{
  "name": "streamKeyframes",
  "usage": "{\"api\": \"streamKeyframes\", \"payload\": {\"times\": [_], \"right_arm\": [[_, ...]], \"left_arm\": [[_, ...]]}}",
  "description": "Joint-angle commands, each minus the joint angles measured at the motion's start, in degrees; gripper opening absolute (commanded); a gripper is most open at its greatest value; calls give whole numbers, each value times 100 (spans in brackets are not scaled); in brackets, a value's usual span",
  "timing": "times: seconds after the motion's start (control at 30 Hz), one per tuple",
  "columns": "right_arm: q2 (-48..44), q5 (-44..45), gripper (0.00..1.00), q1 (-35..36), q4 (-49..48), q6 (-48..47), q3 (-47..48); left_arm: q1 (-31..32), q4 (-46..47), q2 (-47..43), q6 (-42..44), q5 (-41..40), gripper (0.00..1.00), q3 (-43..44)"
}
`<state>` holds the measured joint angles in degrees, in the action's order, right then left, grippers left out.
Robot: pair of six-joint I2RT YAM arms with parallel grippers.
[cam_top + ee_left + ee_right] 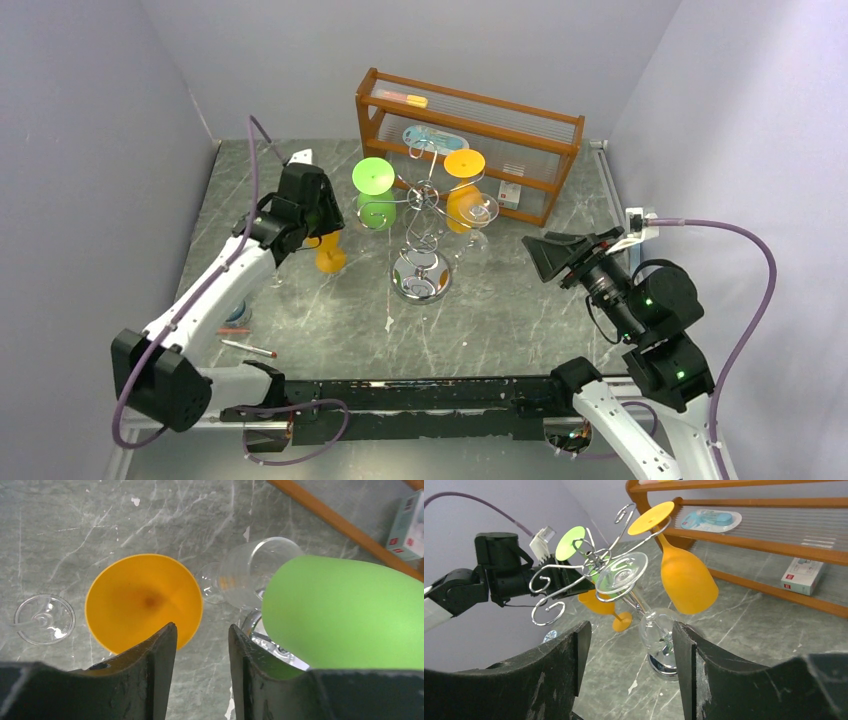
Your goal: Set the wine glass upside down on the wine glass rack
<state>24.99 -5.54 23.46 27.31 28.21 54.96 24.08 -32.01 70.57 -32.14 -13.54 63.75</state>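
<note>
Grey marble table [300,330], plain lavender walls [90,150], wooden shelf [470,130].

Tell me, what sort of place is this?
Most likely a robot test lab: bare lavender walls box in the table, a left arm and a right arm are mounted at its near edge, and the wine glass rack looks staged.

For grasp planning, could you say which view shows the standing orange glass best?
Left wrist: the orange glass is large, seen from above. Top external shows it small beside the left arm; right wrist, partly behind the rack.
</note>
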Motion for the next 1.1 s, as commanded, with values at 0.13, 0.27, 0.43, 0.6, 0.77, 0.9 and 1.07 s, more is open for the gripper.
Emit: {"api": "streamKeyframes", "payload": {"times": [0.13, 0.27, 0.43, 0.6, 0.77, 0.9, 1.07], "right_arm": [[-48, 283, 63, 0, 95, 352, -254], [-46, 372, 63, -6, 110, 414, -355], [-31, 483, 64, -2, 180, 445, -365], [20, 608, 65, -6, 354, 613, -249], [-66, 743, 65, -5, 532, 963, -126], [-141, 776, 65, -8, 788, 1067, -21], [-178, 876, 64, -8, 1128, 1149, 176]], "left_arm": [[-70, 14, 772, 266, -103, 40, 239], [-83, -109, 1086, 319, -201, 32, 307], [-87, -323, 1230, 489, -209, 5, 395], [-87, -650, 944, 602, 193, 5, 463], [-79, -1209, 96, 601, 422, 5, 529], [-85, -1787, -611, 568, 211, 5, 870], [-82, -2232, -1182, 569, 258, 5, 1994]]}}
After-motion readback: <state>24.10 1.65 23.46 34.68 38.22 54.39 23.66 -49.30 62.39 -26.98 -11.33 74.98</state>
